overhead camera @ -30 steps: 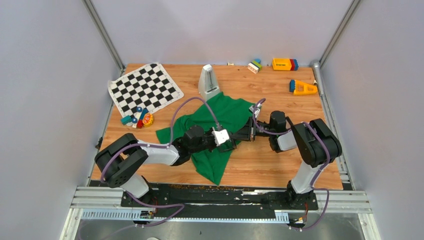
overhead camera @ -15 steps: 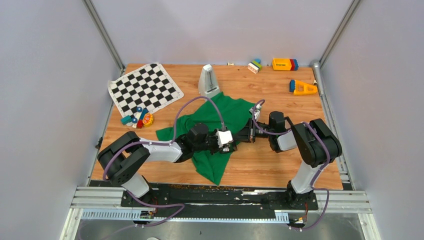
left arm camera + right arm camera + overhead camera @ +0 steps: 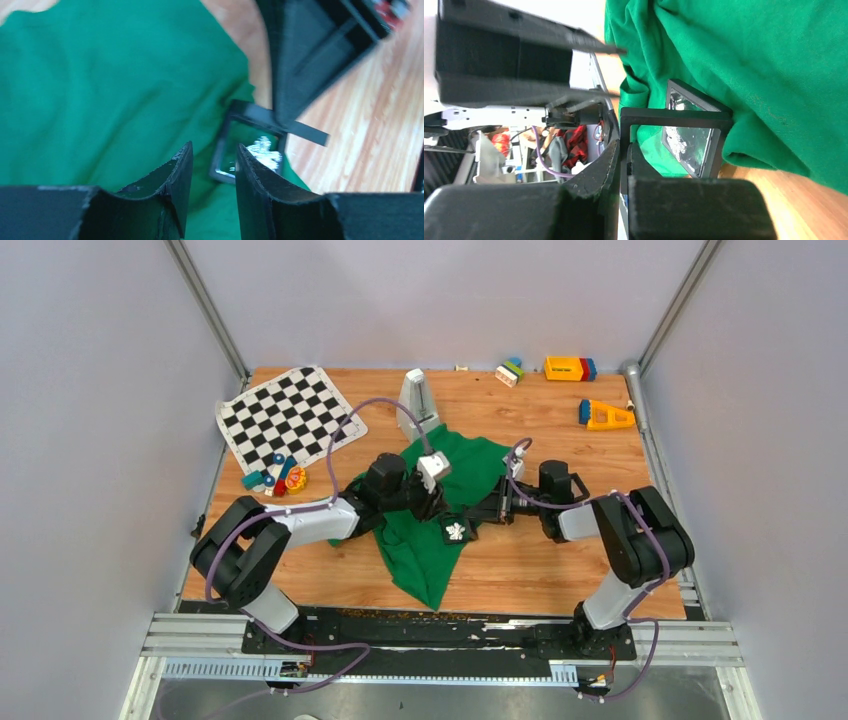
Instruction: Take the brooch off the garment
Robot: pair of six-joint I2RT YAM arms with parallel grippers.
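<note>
Where the table point(image 3: 560, 570) begins at far left, a chequered mat point(image 3: 290, 418) lies flat. A small heap of toys point(image 3: 275, 478) sits just beside its near corner. Next over, the left arm reaches across the garment point(image 3: 470, 465), a green cloth crumpled mid-table with one tail pointing toward the near edge. The left gripper point(image 3: 213, 150) hangs over the cloth, jaws partly apart, nothing between them, holding nothing. A grey metronome point(image 3: 417, 400) stands upright at the cloth's far edge.

Just right of the left gripper sits the brooch point(image 3: 456, 531), a small black square frame with a pale glinting centre. It is at the garment's right edge, against a fold of the green cloth. Cannot tell whether it is pinned to the cloth or only resting there.

The right gripper point(image 3: 624, 150) comes in low from the right, jaws squeezed tight on one edge of the brooch's frame. Further right, toy blocks point(image 3: 570, 368) lie along the table's far edge. An orange wedge toy point(image 3: 606, 416) sits near the right rim, well apart from the cloth.
</note>
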